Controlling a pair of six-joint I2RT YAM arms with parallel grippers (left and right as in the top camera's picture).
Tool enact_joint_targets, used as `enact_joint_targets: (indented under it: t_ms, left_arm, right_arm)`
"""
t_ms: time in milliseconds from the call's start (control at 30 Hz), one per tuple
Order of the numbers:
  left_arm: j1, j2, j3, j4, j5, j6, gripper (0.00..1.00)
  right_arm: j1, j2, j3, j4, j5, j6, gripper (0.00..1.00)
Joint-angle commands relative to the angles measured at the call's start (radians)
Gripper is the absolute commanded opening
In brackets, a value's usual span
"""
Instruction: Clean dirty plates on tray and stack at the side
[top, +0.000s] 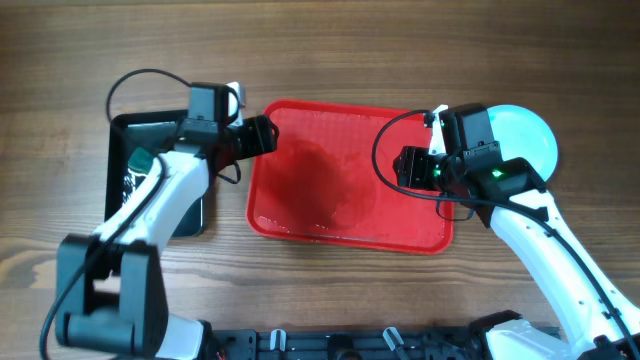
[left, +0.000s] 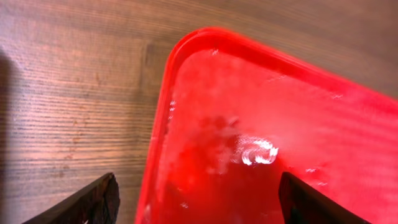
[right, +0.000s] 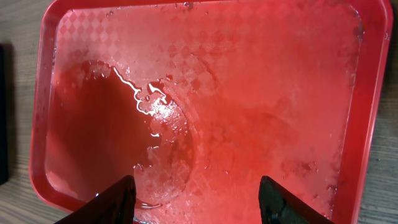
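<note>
The red tray (top: 300, 225) lies in the middle of the table with no plates on it; its floor is wet and shiny. It fills the right wrist view (right: 367, 112) and its corner shows in the left wrist view (left: 186, 56). A pale blue plate (top: 528, 135) sits on the table right of the tray, partly hidden by the right arm; any plates beneath it cannot be told. My left gripper (top: 268, 133) (left: 196, 199) is open over the tray's back left corner. My right gripper (top: 403, 166) (right: 196, 199) is open and empty above the tray's right part.
A black tray (top: 195, 218) with a green sponge (top: 140, 162) lies left of the red tray, mostly under the left arm. Bare wooden table (top: 400, 50) surrounds everything.
</note>
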Motion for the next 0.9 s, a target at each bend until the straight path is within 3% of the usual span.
enact_joint_targets:
  t_ms: [0, 100, 167, 233, 267, 433, 600, 767, 867]
  left_arm:
    - [-0.007, 0.107, -0.006, 0.064, -0.077, 0.091, 0.77]
    - [-0.007, 0.185, -0.006, 0.088, -0.075, 0.126, 0.73]
    - [-0.007, 0.195, -0.006, 0.089, -0.060, 0.135, 0.60]
    - [-0.007, 0.195, -0.006, 0.085, -0.058, 0.135, 0.38]
    - [-0.007, 0.195, -0.006, 0.075, -0.058, 0.135, 0.34]
    - [-0.007, 0.197, -0.006, 0.033, -0.060, 0.129, 0.24]
    - [-0.006, 0.196, -0.006, 0.018, -0.228, -0.071, 0.08]
    - [-0.006, 0.196, -0.006, 0.006, -0.253, -0.209, 0.06]
    - [-0.007, 0.196, -0.006, 0.008, -0.253, -0.198, 0.10]
  right_arm:
    - [0.006, -0.011, 0.021, -0.002, -0.046, 0.011, 0.64]
    - [0.006, -0.011, 0.021, -0.002, -0.047, 0.011, 0.64]
    - [0.006, -0.011, 0.021, -0.003, -0.048, 0.011, 0.64]
    - [0.006, -0.011, 0.021, -0.002, -0.047, 0.011, 0.64]
    - [0.006, -0.011, 0.021, -0.002, -0.048, 0.012, 0.64]
    - [0.006, -0.011, 0.021, -0.002, -0.047, 0.013, 0.64]
    - [0.006, -0.011, 0.021, -0.003, -0.048, 0.013, 0.64]
    - [0.006, -0.011, 0.021, -0.008, -0.047, 0.013, 0.64]
    - [0.006, -0.011, 0.021, -0.009, -0.047, 0.011, 0.64]
